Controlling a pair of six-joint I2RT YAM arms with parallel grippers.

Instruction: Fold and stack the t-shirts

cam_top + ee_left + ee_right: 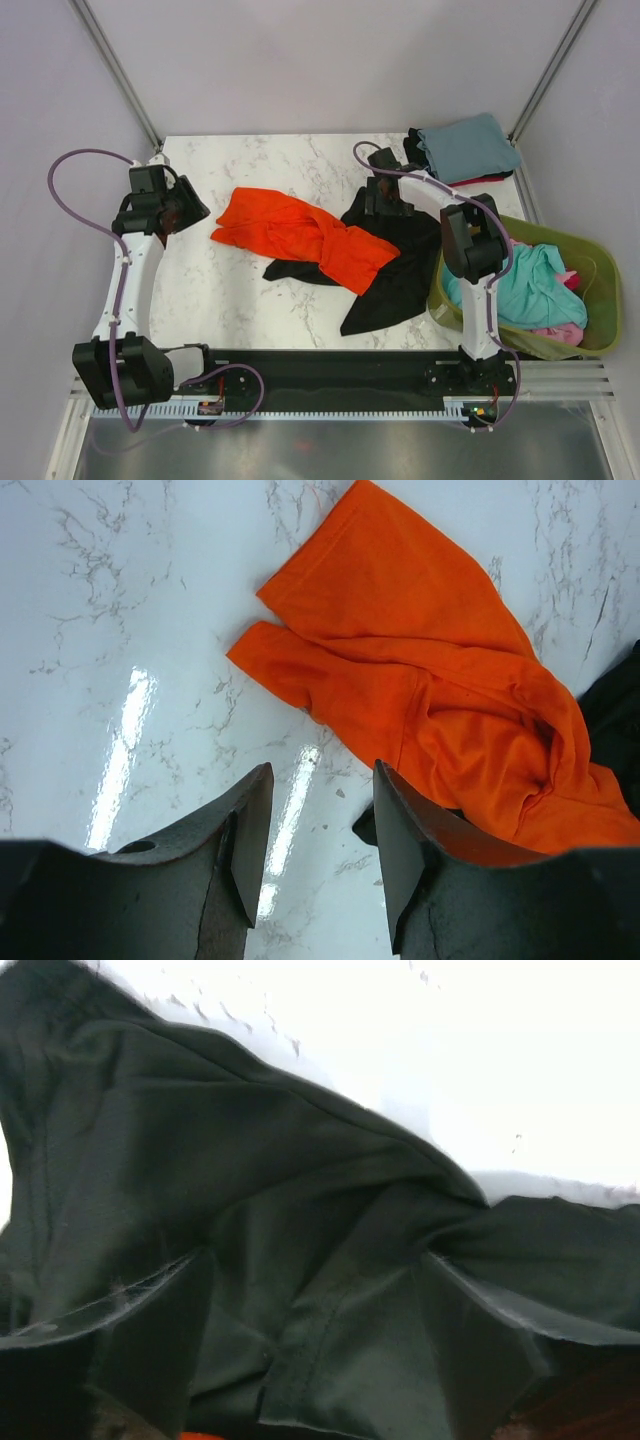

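Basket (612,300), near right: teal t-shirt (525,285) and pink t-shirt (560,330) inside. Left tool (322,780) part open, empty, over bare table (230,290) beside orange t-shirt (420,680). Right tool (315,1290) spread wide over crumpled black t-shirt (250,1180), not pinching it. Far right corner: folded grey-blue t-shirt (470,145).

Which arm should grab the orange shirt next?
Probably left. Its open left gripper sits beside the orange shirt's free end, while the right gripper is over the black shirt partly underneath.
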